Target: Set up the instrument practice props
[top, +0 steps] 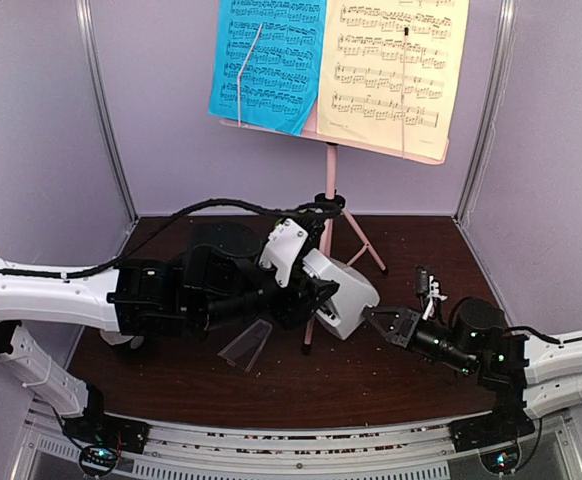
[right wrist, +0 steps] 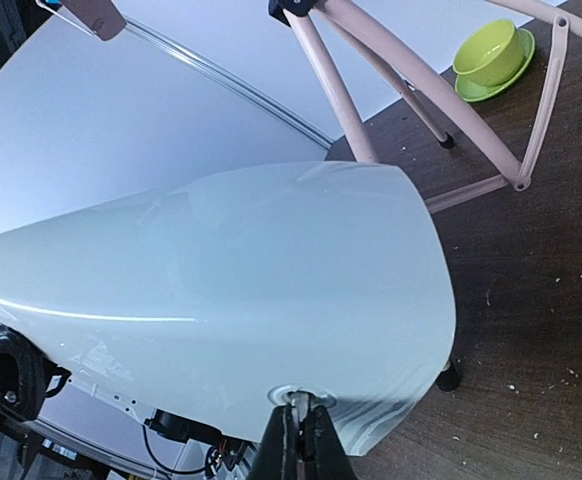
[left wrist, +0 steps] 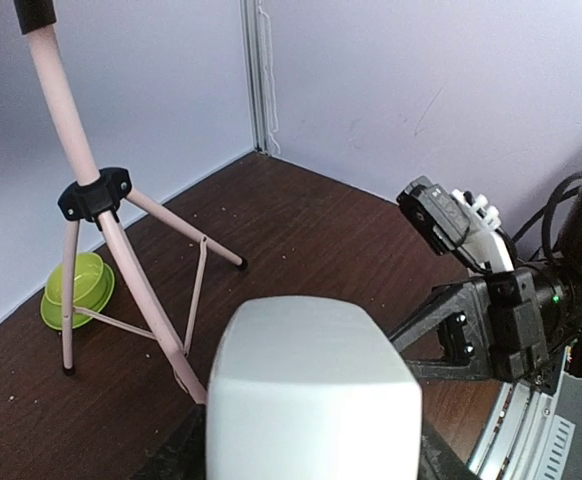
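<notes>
The desk (top: 371, 380) is dark brown wood with little pale crumbs on it. Pale purple walls (top: 31, 120) stand around it on 3 sides. There are 2 silver posts (top: 106, 110) in the back corners.

From the top, the pink music stand (top: 329, 190) stands at 12 o'clock on the desk, on 3 thin legs. A blue music sheet (top: 261, 60) and a yellow music sheet (top: 396, 65) rest side by side on its top shelf, with the blue one on the left.

The white metronome (top: 349, 295) is near the middle of the desk, just in front of the stand's legs. It is tipped over, not upright. I cannot tell if it touches the desk.

The left gripper (top: 319, 290) comes in from 9 o'clock and pinches the metronome from its sides. The right gripper (top: 383, 322) is at 4 o'clock of the metronome and touches it. In the right wrist view its fingers are pressed almost together, pinching a small silver knob on the metronome.

The clear cover (top: 246, 345) lies on the desk by itself, at 7 o'clock of the metronome and under the left arm.

A green cup and saucer (left wrist: 79, 290) sit behind the stand's legs, close to the wall.
</notes>
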`<state>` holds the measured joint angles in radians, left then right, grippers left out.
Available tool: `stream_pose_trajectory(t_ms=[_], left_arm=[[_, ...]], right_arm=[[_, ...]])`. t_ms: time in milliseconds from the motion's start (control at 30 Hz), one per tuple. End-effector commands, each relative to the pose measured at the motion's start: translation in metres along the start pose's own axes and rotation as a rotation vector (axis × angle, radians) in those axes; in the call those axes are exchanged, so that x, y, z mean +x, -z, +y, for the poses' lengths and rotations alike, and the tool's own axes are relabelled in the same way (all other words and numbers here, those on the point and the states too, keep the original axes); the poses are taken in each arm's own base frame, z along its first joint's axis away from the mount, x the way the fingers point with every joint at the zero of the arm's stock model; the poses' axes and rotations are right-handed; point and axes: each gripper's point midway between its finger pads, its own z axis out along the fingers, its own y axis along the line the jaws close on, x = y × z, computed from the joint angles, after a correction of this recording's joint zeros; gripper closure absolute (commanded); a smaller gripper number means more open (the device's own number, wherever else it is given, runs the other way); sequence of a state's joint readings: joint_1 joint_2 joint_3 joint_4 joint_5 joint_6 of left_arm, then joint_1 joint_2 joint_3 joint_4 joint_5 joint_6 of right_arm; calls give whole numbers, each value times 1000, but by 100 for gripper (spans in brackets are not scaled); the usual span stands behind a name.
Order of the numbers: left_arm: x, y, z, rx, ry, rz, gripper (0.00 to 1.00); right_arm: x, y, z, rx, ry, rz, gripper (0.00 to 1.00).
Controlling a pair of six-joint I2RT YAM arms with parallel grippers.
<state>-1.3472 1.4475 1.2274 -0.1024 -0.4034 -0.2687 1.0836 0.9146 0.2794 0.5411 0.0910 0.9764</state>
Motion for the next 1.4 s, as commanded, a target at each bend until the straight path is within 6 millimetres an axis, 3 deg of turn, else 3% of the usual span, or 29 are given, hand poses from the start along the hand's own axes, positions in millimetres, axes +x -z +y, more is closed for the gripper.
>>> stream_pose_trajectory(t_ms=[0,167,400,567,667,767,933,1133,1267,1367], left_arm=[[-42,20,-7,54,-46,-148,100],[-34,25,-11,81,-109,-151,100],[-29,30,-22,94,-226,-142,100],[-26,30,-26,93,-274,-138,100],[-29,28,-25,85,-268,-143,100],[-37,26,-22,61,-216,-152,100],[-42,-3,-20,33,-173,-51,100],[-44,-37,-19,68,-91,-1,100],[-25,-63,-18,88,-66,84,100],[-3,-78,-15,75,-54,156,100]], right_arm=[[-28,9,-5,-45,-194,-105,100],[-49,14,6,-105,-357,-159,100],[-65,23,-5,-169,-664,-268,100],[-77,26,-5,-212,-790,-329,100],[-79,26,-5,-227,-798,-343,100],[-71,20,-6,-135,-674,-288,100],[-40,22,-38,174,-333,-132,77],[-16,53,-70,334,-203,-14,37],[-12,71,-83,373,-174,-3,17],[-15,78,-82,387,-136,3,12]])
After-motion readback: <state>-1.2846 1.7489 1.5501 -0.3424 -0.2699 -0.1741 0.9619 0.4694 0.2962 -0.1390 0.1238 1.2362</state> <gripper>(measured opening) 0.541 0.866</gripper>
